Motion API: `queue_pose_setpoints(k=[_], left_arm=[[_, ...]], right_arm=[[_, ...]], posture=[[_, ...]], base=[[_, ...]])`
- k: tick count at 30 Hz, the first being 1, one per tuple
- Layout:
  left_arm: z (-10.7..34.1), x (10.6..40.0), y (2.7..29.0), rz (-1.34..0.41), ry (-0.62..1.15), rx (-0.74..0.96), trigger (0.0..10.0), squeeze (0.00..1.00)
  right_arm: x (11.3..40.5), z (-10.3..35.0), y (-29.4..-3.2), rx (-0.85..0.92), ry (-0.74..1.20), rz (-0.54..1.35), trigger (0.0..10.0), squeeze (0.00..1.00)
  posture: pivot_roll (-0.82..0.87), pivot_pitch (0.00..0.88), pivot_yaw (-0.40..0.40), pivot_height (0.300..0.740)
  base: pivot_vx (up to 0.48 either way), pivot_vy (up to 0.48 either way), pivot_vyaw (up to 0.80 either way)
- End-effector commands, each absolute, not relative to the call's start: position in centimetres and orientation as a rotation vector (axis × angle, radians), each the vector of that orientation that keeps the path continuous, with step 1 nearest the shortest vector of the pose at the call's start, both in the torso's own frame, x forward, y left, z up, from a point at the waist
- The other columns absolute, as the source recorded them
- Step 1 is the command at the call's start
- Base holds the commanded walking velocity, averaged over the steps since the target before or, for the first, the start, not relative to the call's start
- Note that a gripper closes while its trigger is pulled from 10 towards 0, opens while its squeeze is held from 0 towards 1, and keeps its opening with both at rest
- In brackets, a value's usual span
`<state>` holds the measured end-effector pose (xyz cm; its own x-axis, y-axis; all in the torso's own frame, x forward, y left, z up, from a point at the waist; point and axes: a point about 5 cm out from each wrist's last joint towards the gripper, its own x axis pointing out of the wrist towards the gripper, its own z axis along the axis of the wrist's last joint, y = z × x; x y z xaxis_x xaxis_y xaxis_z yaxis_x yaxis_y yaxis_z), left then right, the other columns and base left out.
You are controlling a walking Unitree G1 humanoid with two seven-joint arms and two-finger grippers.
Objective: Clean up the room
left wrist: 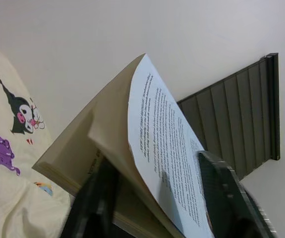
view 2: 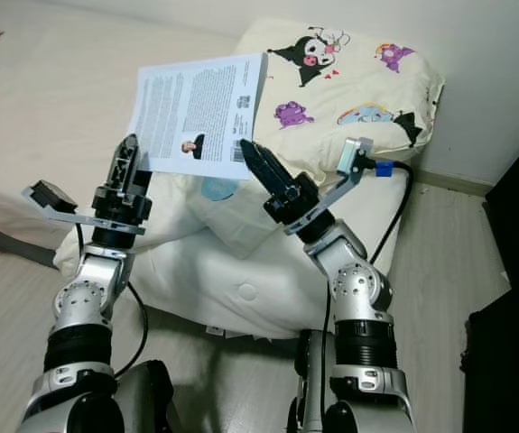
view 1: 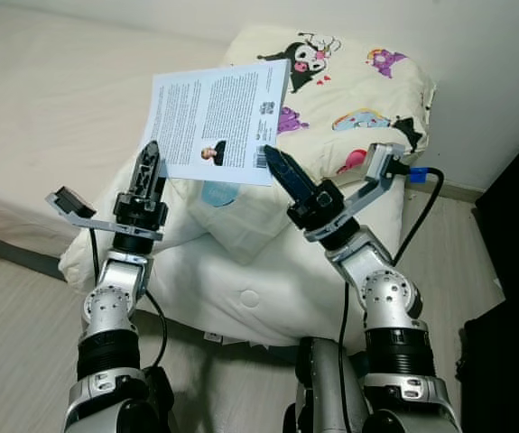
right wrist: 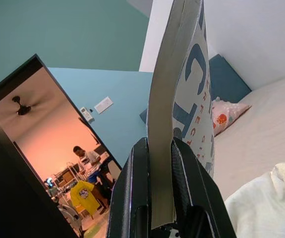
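Both grippers are at the white paperback book point(view 1: 216, 122) above the cartoon-print cream pillow point(view 1: 349, 90): right gripper point(view 1: 275, 162) pinching its lower edge, left gripper point(view 1: 151, 155) open around its corner. Keep both level while carrying.

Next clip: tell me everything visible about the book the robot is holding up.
The book is a thin paperback with a pale back cover of dense black print, a small portrait and a barcode. It is held up over the cartoon-print pillow and white duvet. The right gripper is shut on its bottom edge, with large blue letters on the cover's other side. The left gripper straddles its other corner, where the cover bows away from the cream pages.
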<state>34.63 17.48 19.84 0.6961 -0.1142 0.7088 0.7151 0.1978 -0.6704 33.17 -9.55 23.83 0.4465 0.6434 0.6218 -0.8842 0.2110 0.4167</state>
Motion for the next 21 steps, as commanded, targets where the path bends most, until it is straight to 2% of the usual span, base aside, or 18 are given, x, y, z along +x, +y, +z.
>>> queue_pose_setpoints(k=[1, 17, 18, 21], left_arm=[[20.0, 34.6, 17.3, -0.620, -0.605, -1.257, 0.0, 0.00], [20.8, 34.3, 17.7, -0.641, -0.637, -1.247, 0.0, 0.00], [21.0, 34.3, 17.7, -0.645, -0.644, -1.247, 0.0, 0.00], [21.1, 34.3, 17.8, -0.648, -0.649, -1.247, 0.0, 0.00]], right_arm=[[32.7, 24.5, -9.2, 0.813, -0.373, 1.125, 0.0, 0.00], [33.5, 23.4, -8.9, 0.749, -0.312, 1.051, 0.1, 0.00], [33.9, 23.0, -9.0, 0.718, -0.287, 1.004, 9.2, 0.00], [34.2, 22.7, -9.0, 0.697, -0.270, 0.971, 9.2, 0.00]], posture=[[-0.10, 0.172, -0.034, 0.535], [-0.10, 0.162, -0.042, 0.535], [-0.10, 0.159, -0.042, 0.535], [-0.10, 0.158, -0.042, 0.535]], base=[[0.000, 0.000, 0.00], [0.000, 0.000, 0.00], [0.000, 0.000, 0.00], [0.000, 0.000, 0.00]])
